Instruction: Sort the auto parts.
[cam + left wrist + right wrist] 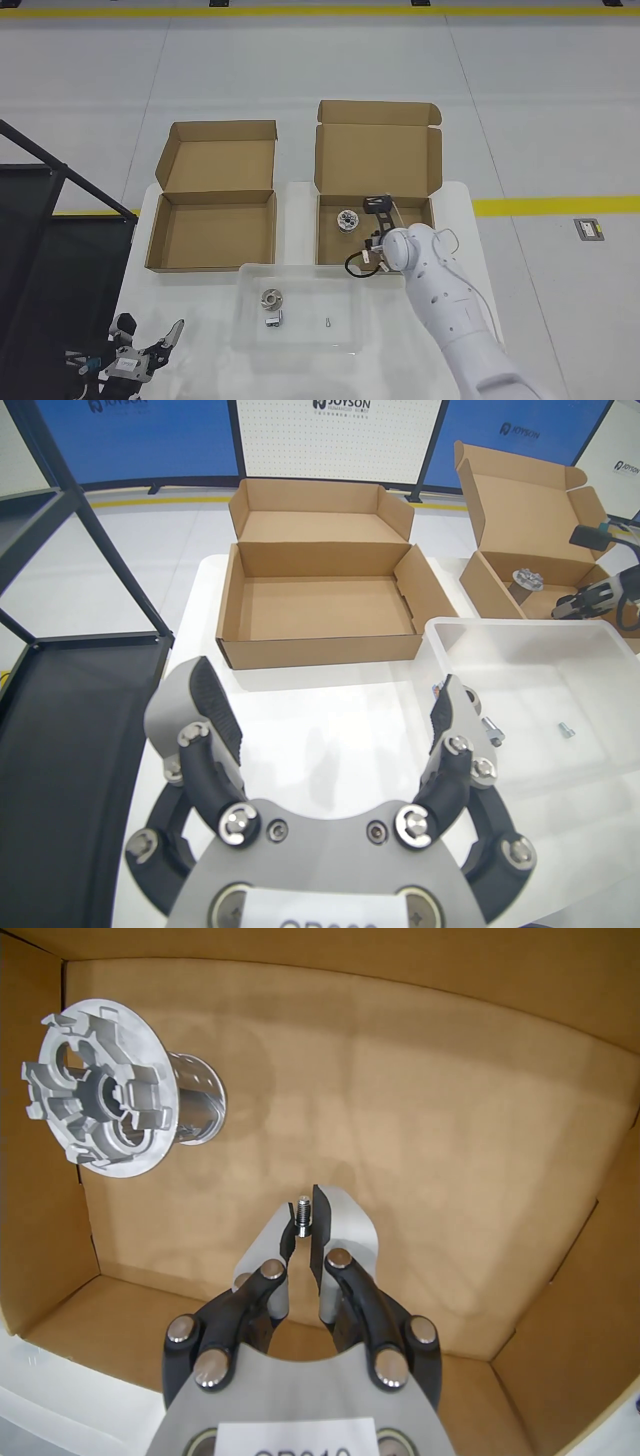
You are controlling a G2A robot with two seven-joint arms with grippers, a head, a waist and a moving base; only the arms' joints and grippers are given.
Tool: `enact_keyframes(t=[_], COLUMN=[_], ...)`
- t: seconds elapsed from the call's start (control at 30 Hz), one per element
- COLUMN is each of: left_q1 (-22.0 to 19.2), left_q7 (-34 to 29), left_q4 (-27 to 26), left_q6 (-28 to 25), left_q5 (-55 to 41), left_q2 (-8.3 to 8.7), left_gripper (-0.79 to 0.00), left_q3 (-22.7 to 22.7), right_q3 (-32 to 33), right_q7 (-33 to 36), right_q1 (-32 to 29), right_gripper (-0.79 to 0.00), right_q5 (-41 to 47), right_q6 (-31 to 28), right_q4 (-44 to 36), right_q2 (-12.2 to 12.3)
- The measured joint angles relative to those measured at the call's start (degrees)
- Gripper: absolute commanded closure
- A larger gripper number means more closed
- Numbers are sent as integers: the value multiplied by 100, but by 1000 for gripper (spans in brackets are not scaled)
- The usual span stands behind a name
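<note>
My right gripper [302,1218] is shut on a small silver bolt [303,1217], held above the floor of the right cardboard box [425,215]. A round flanged metal hub [107,1088] lies in that box's far left part [347,220]. The clear plastic tray [300,345] at the table's front holds a round metal part [271,298] with a small piece beside it and one loose bolt [327,322]. My left gripper [330,700] hangs open over the table's front left corner [145,352], with nothing between its fingers. The left cardboard box [212,232] is empty.
A black metal rack [40,260] stands left of the table, close to my left gripper. Both boxes have their lids standing open at the back. White tabletop lies bare to the left of the tray [320,710].
</note>
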Motion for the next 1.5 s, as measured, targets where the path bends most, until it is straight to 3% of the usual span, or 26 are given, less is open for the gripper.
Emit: enact_keyframes(t=[0.4, 0.6, 0.8, 1.0, 1.07, 1.1, 1.23, 1.3, 1.5], left_q1=[0, 0, 0, 0, 0, 0, 0, 0, 0], left_q7=[0, 0, 0, 0, 0, 0, 0, 0, 0], left_q4=[0, 0, 0, 0, 0, 0, 0, 0, 0], left_q6=[0, 0, 0, 0, 0, 0, 0, 0, 0], left_q5=[0, 0, 0, 0, 0, 0, 0, 0, 0], left_q2=[0, 0, 0, 0, 0, 0, 0, 0, 0], left_gripper=[-785, -785, -785, -785, -785, -785, -785, -785, -785], left_q3=[0, 0, 0, 0, 0, 0, 0, 0, 0], right_q3=[-6, 61, 167, 243, 198, 171, -122, -285, -824], right_q7=[-4, -20, 196, 644, 892, 1034, 1618, 1843, 2451], right_q1=[-73, -278, -874, -1820, -2128, -2245, -2691, -2831, -3064], right_gripper=[-179, -169, -172, -191, -197, -160, -175, -203, -182], right_q5=[54, 102, 98, 189, 293, 330, 405, 383, 455], right_q6=[40, -15, -300, -809, -1098, -1196, -1179, -1253, -1083], right_q4=[-150, -601, -1903, -3747, -4334, -4561, -5530, -5829, -6197], right_q2=[45, 100, 205, 319, 350, 360, 377, 384, 369])
